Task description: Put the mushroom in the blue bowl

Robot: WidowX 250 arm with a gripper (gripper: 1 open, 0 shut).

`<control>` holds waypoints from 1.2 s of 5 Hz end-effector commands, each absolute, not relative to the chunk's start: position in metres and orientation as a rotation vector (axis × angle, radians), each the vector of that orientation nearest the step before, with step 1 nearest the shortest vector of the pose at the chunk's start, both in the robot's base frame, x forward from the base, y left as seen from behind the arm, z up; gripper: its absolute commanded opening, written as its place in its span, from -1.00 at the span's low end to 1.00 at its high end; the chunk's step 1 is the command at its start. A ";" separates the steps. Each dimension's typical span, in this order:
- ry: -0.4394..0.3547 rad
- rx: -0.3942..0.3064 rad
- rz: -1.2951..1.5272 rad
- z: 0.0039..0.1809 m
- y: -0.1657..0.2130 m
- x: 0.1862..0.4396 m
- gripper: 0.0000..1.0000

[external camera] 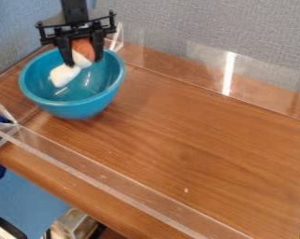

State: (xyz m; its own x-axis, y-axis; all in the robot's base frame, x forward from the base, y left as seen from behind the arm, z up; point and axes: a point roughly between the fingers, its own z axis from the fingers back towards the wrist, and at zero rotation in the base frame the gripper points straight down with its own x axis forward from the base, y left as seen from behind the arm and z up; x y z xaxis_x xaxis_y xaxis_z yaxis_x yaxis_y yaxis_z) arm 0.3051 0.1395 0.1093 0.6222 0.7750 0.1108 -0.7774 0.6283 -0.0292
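Note:
The blue bowl [72,89] stands at the left of the wooden table, near the back wall. My gripper [76,47] hangs over the bowl's far side, pointing down. It is shut on the mushroom [72,63], gripping the reddish-brown cap between its black fingers [49,35]. The cream-white stem hangs below the fingers, tilted, over the inside of the bowl. I cannot tell whether the stem touches the bowl's inner wall.
Clear acrylic walls [227,70] ring the brown table [190,131], low at the front and taller at the back right. A blue-grey wall rises behind. The table's front edge drops off at the lower left.

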 end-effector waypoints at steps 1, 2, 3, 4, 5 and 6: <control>-0.174 0.049 0.919 0.120 0.140 0.315 -1.00; -0.178 0.075 0.968 0.119 0.141 0.318 -1.00; -0.181 0.098 1.011 0.117 0.142 0.321 -1.00; -0.185 0.113 1.030 0.117 0.142 0.323 -1.00; -0.188 0.129 1.048 0.117 0.141 0.325 -1.00; -0.196 0.147 1.058 0.122 0.137 0.324 -1.00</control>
State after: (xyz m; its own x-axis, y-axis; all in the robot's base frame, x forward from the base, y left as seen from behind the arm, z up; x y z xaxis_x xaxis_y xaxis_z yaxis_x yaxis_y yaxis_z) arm 0.3175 0.1361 0.1010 0.4827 0.8573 0.1790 -0.8753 0.4788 0.0676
